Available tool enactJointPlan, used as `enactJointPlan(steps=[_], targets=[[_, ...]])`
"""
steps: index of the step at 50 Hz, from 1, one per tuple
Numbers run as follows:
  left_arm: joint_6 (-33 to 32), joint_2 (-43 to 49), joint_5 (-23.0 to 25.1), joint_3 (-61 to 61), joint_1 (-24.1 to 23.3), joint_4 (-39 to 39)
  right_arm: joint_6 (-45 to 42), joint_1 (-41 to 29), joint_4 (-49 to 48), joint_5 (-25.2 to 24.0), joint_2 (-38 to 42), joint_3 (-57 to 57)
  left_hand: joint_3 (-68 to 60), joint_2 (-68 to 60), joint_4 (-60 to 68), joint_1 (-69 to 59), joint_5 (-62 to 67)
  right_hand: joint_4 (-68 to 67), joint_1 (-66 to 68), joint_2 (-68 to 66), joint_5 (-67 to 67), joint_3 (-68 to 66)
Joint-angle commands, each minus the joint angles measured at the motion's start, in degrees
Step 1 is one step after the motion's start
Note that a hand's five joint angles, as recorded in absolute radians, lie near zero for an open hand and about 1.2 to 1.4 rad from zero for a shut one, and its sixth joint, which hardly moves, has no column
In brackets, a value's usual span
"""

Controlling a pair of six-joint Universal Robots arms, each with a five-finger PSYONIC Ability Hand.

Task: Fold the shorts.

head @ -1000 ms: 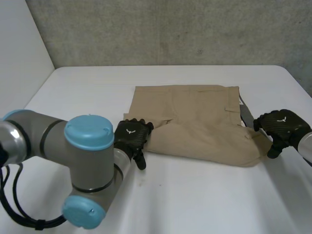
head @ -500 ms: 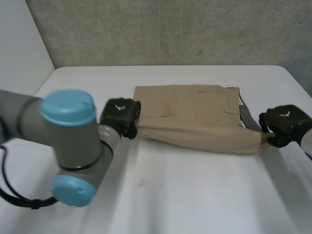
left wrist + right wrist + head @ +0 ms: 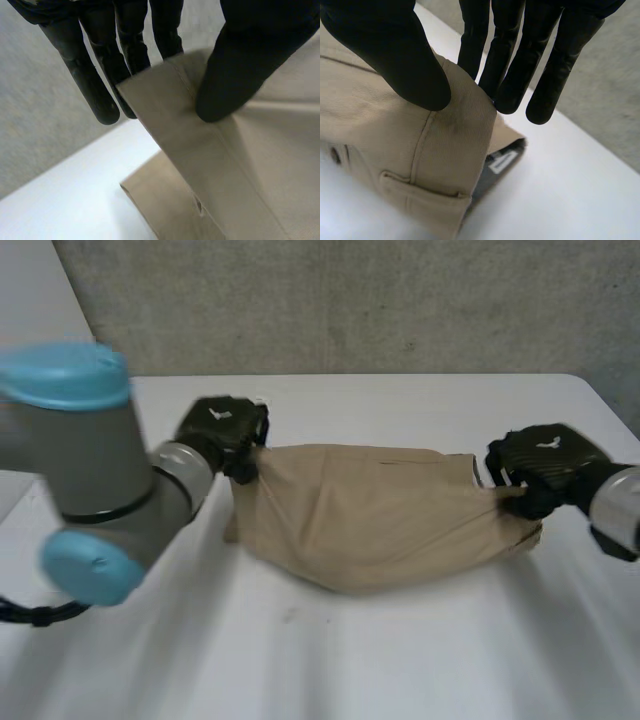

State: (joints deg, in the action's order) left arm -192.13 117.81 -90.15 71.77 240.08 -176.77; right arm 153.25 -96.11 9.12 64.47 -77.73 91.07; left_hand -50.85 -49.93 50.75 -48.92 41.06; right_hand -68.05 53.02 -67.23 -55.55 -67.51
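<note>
1. A white tabletop (image 3: 400,670) meets a grey concrete wall (image 3: 350,300) behind.
2. The tan shorts (image 3: 370,525) sag mid-tabletop, raised at both ends.
3. The left hand (image 3: 222,430) pinches one end between fingers and thumb; the right hand (image 3: 545,462) pinches the other.

1. Robot lab or test cell, going by the bare fit-out.
2. Rough grey concrete wall (image 3: 400,300) behind the worktop (image 3: 400,670); plain white panel (image 3: 25,290) on its left side.
3. Worktop is plain white with rounded corners.
4. Two machine arms reach over it: left arm (image 3: 90,470) with grey joints and light-blue caps, right arm (image 3: 615,510).
</note>
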Motion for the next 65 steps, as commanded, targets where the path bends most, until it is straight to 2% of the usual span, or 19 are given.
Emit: enactJointPlan(steps=[1, 6, 11, 17, 22, 26, 33, 41, 60, 65], targets=[[-6.5, 13.1, -0.5, -7.4, 0.0, -7.1, 4.5, -3.6, -4.6, 6.0, 7.9, -3.5, 28.7, 27.7, -28.6, 26.7, -28.9, -12.0, 27.0, -12.8, -14.5, -12.5], [-8.4, 11.7, -1.4, -6.9, -0.3, -9.4, 8.2, -4.2, -8.9, 10.1, 10.6, -4.5, 37.3, 36.3, -37.2, 35.3, -37.5, -12.0, 27.0, -12.8, -14.5, -12.5], [-8.1, 2.1, -4.1, 1.1, -0.7, -9.5, 12.9, -4.3, -12.5, 15.6, 11.0, -4.4, 39.5, 38.5, -39.4, 37.5, -39.7, -12.0, 27.0, -12.8, -14.5, -12.5], [-7.9, -6.7, -4.3, 12.1, -1.1, -9.5, 13.5, -4.2, -14.8, 19.1, 11.3, -4.0, 38.1, 37.2, -38.0, 36.2, -38.3, -12.0, 27.0, -12.8, -14.5, -12.5], [-7.9, -12.5, -4.0, 21.9, -2.9, -9.6, 13.3, -4.9, -14.9, 19.6, 12.5, -4.1, 30.2, 29.3, -30.1, 28.3, -30.4, -12.0, 27.0, -12.8, -14.5, -12.5], [-7.8, -13.2, -4.0, 26.4, -4.3, -9.6, 13.4, -5.1, -15.0, 19.6, 12.8, -4.1, 21.8, 20.9, -21.7, 19.9, -22.0, -12.0, 27.0, -12.8, -14.5, -12.5], [-5.1, -11.7, -3.9, 28.7, -4.6, -10.9, 13.2, -5.1, -14.8, 19.6, 12.9, -4.1, 20.1, 19.2, -20.0, 18.2, -20.3, -12.0, 27.0, -12.8, -14.5, -12.5], [-3.3, -4.5, -4.2, 24.0, -3.7, -17.0, 13.2, -5.3, -14.6, 19.0, 13.3, -3.0, 21.3, 20.4, -21.2, 19.4, -21.5, -12.0, 27.0, -12.8, -14.5, -12.5], [-3.3, 8.2, -4.0, 13.9, -3.7, -16.1, 13.1, -5.6, -15.0, 19.0, 13.2, -2.9, 21.3, 20.4, -21.2, 19.4, -21.5, -12.0, 27.0, -12.8, -14.5, -12.5], [-3.3, 10.6, -4.0, 12.3, -3.7, -15.2, 13.1, -5.5, -15.1, 19.1, 13.3, -3.0, 17.1, 16.2, -17.0, 15.2, -17.3, -12.0, 27.0, -12.8, -14.5, -12.5]])
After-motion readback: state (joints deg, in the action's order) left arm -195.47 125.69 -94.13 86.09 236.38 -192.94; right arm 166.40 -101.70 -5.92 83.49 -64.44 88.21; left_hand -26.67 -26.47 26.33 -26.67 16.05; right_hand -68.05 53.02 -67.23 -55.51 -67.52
